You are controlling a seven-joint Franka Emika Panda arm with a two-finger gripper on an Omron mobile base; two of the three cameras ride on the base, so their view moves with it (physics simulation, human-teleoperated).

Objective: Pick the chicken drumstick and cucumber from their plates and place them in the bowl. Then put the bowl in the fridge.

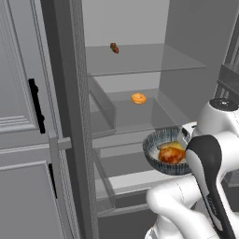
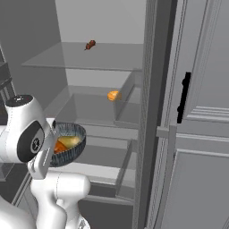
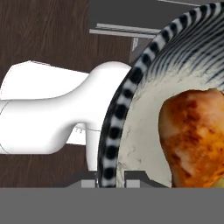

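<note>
grey all round in my left base view: the tall grey fridge stands open, panelled cabinet doors with black handles to the left. i see the wide round grey bowl, dark and mottled outside, pale inside, held in the air in front of the lower clear glass shelves. the glossy orange-brown chicken drumstick lies in it, with the stubby yellowish-green cucumber just behind, touching it. a small dark brown lump sits on the top glass shelf, and a small round orange item on the shelf below.

from my right base view the bowl hangs at the white arm's side, before the open fridge, tilted a little. the cucumber and the drumstick rest inside. the brown lump and the orange item sit on their shelves.

in my hand view the end effector is clamped on the bowl's striped rim, one dark finger tip on each side of the wall. the drumstick lies close against the pale inside.
</note>
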